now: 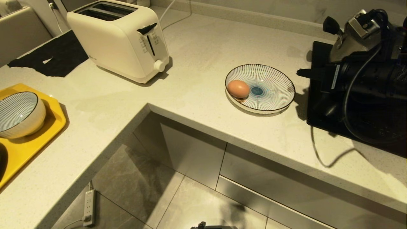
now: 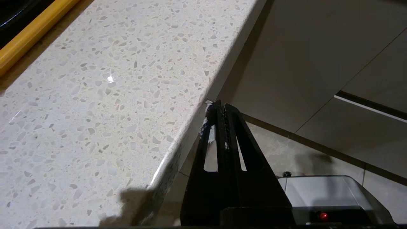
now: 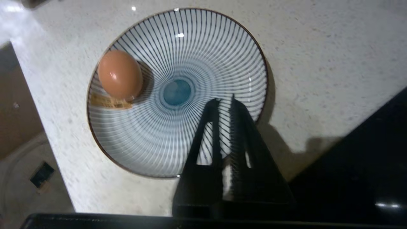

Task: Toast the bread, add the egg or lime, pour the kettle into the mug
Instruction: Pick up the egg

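An orange-tan egg (image 1: 238, 88) (image 3: 120, 74) lies at the rim of a blue-striped plate (image 1: 273, 95) (image 3: 203, 57) on the counter. My right gripper (image 1: 302, 73) (image 3: 225, 99) hovers over the plate's far side from the egg, open by a narrow gap with nothing between the fingers. My left gripper (image 2: 221, 105) is shut and empty, hanging beside the counter's front edge (image 2: 178, 140). A white toaster (image 1: 120, 38) stands at the back left, its slots dark. The kettle is partly hidden behind my right arm; the bread and mug are out of view.
A black cooktop (image 1: 321, 105) lies to the right of the plate, under my right arm. At the left, a yellow tray (image 1: 38, 140) carries a striped bowl (image 1: 17, 113) and a dark thing cut off by the frame edge. A power strip (image 1: 89, 206) lies on the floor.
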Available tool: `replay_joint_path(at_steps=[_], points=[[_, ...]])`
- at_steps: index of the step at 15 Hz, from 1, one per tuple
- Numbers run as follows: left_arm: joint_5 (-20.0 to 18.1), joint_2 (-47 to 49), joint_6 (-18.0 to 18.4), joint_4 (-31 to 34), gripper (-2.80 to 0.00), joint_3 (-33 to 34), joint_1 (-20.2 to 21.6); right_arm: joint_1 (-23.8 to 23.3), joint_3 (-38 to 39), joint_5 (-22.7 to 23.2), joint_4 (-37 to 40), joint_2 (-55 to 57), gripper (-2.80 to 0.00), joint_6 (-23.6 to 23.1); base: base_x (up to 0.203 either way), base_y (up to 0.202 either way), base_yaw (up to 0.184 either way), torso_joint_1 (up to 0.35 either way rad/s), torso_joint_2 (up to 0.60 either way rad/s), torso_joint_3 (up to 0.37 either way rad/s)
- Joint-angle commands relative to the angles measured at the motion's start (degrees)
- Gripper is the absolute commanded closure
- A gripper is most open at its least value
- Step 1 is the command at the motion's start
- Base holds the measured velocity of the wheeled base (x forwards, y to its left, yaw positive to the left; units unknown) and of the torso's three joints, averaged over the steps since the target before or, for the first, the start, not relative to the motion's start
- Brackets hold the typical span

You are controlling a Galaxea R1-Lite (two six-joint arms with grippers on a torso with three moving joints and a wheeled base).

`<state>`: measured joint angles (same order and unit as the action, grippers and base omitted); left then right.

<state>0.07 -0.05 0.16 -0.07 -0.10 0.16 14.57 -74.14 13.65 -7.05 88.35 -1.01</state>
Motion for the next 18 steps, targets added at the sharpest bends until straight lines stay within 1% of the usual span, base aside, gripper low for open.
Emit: replay_joint_path(at_steps=[1,4,6,8,9,12,14,18], points=[[0.01,0.05,0.02,-0.01,0.0,0.01,0.02,3.36,-2.92,-2.6,-0.16,2.82,-2.8,-0.04,0.0,0.0,0.0,0.0,0.0,0.0],[0.01,0.05,0.02,-0.09,0.0,0.01,0.02,8.07,-9.23,-7.24,0.08,6.55,-2.8,0.0,0.0,0.0,0.0,0.0,0.0,0.0],[0.01,0.05,0.02,-0.01,0.0,0.01,0.02,10.02,-11.65,-7.78,-0.2,8.86,-2.8,-0.39,0.0,0.0,0.0,0.0,0.0,0.0],[0.01,-0.01,0.02,-0.01,0.0,0.01,0.02,11.37,-13.35,-8.32,-0.51,11.32,-2.8,-1.91,0.0,0.0,0.0,0.0,0.0,0.0],[0.01,0.05,0.02,-0.01,0.0,0.01,0.02,11.78,-13.54,-8.7,-1.22,12.5,-2.8,-3.27,0.0,0.0,0.0,0.0,0.0,0.0],[0.01,0.05,0.02,-0.03,0.0,0.01,0.02,13.2,-13.05,-8.99,-6.61,14.38,-2.8,-6.0,0.0,0.0,0.0,0.0,0.0,0.0],[0.01,0.05,0.02,-0.01,0.0,0.01,0.02,13.2,-12.97,-8.99,-6.83,14.92,-2.8,-8.38,0.0,0.0,0.0,0.0,0.0,0.0],[0.01,0.05,0.02,-0.01,0.0,0.01,0.02,13.91,-12.19,-9.11,-6.83,16.13,-2.8,-9.5,0.0,0.0,0.0,0.0,0.0,0.0]])
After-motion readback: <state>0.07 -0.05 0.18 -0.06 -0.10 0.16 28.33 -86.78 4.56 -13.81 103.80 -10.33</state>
